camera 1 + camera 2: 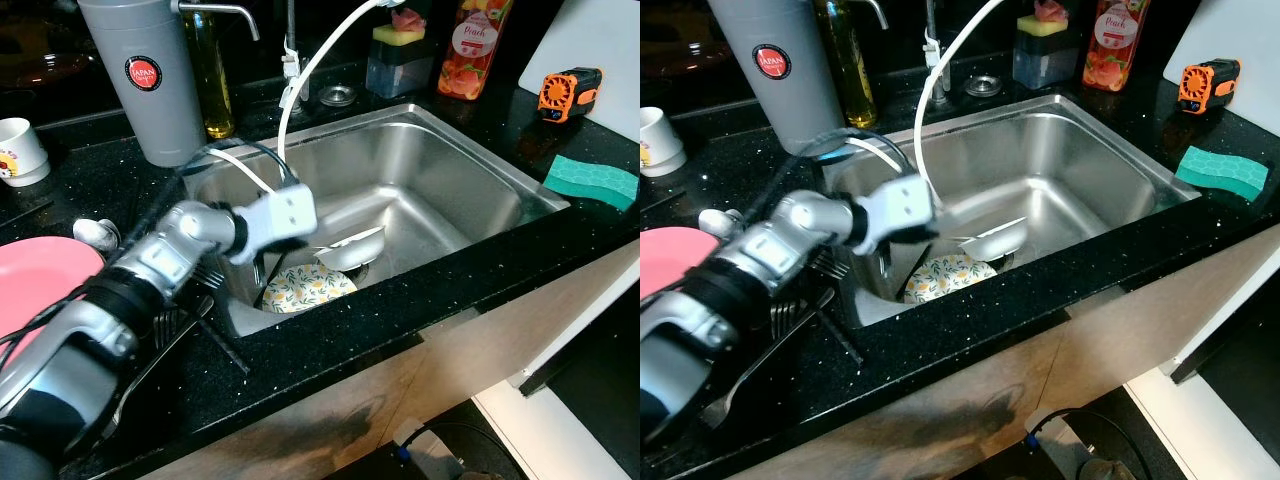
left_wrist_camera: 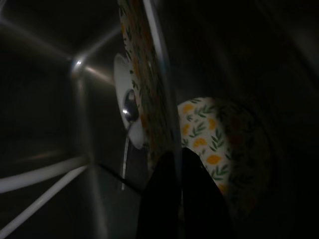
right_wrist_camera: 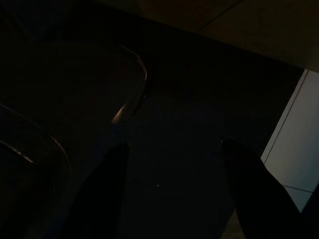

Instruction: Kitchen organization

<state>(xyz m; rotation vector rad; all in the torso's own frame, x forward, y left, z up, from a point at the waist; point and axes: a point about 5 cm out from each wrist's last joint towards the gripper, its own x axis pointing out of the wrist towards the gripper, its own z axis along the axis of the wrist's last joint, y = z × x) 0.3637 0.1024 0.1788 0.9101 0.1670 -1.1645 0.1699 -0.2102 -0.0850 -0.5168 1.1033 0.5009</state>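
Behind the steel sink (image 1: 470, 165), far left, a grey canister (image 1: 140, 75) reads "JAPAN"; left gripper (image 2: 175, 164) pinches the lemon-patterned plate (image 2: 149, 94).

The two head views are bright and mostly sharp. Light shines off the steel sink (image 1: 450, 170), with white glare streaks on its walls, and tiny sparkles dot the black counter (image 1: 480, 275). The left arm (image 1: 150, 270) looks a bit blurry. The sink's near corner sits in shadow. The left wrist view is dim, with thin bright lines on metal. The right wrist view is almost black.
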